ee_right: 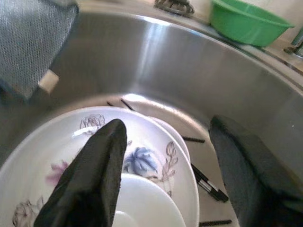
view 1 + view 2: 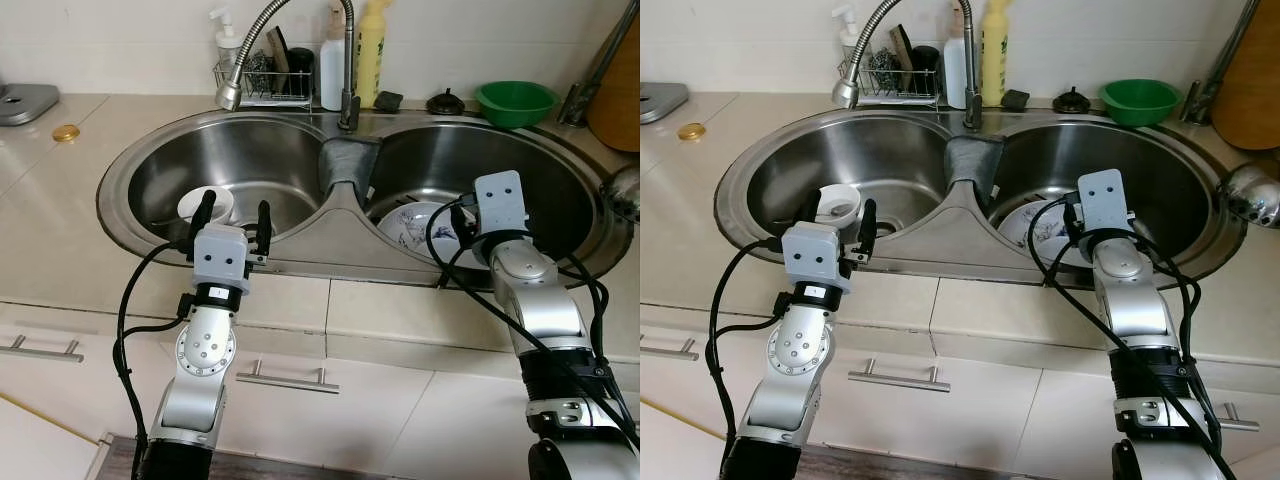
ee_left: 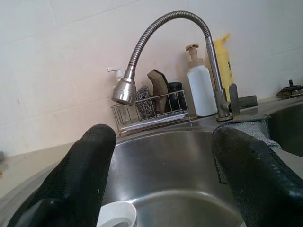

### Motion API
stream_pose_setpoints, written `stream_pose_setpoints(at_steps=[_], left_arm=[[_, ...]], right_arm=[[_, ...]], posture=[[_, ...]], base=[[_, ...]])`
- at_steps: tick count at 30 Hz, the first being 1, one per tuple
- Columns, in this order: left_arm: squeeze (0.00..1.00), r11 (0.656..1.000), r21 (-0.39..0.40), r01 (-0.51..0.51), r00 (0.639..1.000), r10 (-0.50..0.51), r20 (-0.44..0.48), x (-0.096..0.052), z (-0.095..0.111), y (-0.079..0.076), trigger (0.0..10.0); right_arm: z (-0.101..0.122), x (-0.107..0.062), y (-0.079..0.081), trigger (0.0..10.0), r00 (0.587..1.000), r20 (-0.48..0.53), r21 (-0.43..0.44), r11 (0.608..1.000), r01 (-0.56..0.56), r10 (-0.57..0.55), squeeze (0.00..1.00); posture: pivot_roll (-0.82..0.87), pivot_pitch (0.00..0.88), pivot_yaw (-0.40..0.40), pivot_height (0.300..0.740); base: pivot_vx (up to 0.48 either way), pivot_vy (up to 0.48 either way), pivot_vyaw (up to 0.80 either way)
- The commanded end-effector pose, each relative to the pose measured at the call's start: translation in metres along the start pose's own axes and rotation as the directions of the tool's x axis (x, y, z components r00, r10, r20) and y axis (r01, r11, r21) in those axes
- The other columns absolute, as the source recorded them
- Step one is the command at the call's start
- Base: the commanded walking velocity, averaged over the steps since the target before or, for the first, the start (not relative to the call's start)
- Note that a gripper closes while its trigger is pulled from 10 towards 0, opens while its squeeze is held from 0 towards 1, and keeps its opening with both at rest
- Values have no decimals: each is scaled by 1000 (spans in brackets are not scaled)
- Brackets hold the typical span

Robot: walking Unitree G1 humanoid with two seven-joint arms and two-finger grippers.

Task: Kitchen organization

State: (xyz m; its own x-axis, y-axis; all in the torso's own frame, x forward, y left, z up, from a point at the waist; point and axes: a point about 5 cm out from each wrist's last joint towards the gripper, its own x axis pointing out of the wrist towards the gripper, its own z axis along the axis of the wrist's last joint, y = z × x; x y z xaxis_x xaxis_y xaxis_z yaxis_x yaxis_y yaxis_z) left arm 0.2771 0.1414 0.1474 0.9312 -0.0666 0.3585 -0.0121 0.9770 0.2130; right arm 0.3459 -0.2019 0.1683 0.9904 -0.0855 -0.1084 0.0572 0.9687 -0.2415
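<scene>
We hold our right gripper [image 1: 163,175] wide over the flowered plate [image 1: 142,161] (ready to grasp); left gripper [image 2: 235,222] wide near the white cup [image 2: 205,203].

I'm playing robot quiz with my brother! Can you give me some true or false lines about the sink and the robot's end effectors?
1. The left end effector hovers over the left basin with its fingers apart. True.
2. A white cup sits in the left basin. True.
3. The right end effector is squeezing the flowered plate. False: its fingers are open above the plate, holding nothing.
4. The green bowl is inside the right basin. False: it stands on the counter behind the sink.
5. A grey cloth hangs over the divider between the basins. True.
</scene>
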Motion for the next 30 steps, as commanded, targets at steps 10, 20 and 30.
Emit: stream_pose_setpoints(at_steps=[10, 20, 30], left_arm=[[0, 999, -36, 9, 1000, -9, -17, -2, -1, -3, 10000], [0, 999, -44, 27, 999, -28, -17, -5, -1, -9, 10000], [0, 999, -47, 24, 999, -25, -24, -8, -2, -9, 10000]], right_arm=[[55, -27, 18, 10000, 929, 366, 102, 990, -102, 58, 0], [69, -53, 34, 10000, 862, 502, 26, 994, -105, 78, 0], [48, -67, 46, 10000, 851, 496, -126, 984, -129, 175, 0]], posture=[[-139, 0, 10, 740], [-167, 0, -8, 740], [-164, 0, -12, 740]], base=[[0, 107, 0], [0, 480, 0], [0, 480, 0]])
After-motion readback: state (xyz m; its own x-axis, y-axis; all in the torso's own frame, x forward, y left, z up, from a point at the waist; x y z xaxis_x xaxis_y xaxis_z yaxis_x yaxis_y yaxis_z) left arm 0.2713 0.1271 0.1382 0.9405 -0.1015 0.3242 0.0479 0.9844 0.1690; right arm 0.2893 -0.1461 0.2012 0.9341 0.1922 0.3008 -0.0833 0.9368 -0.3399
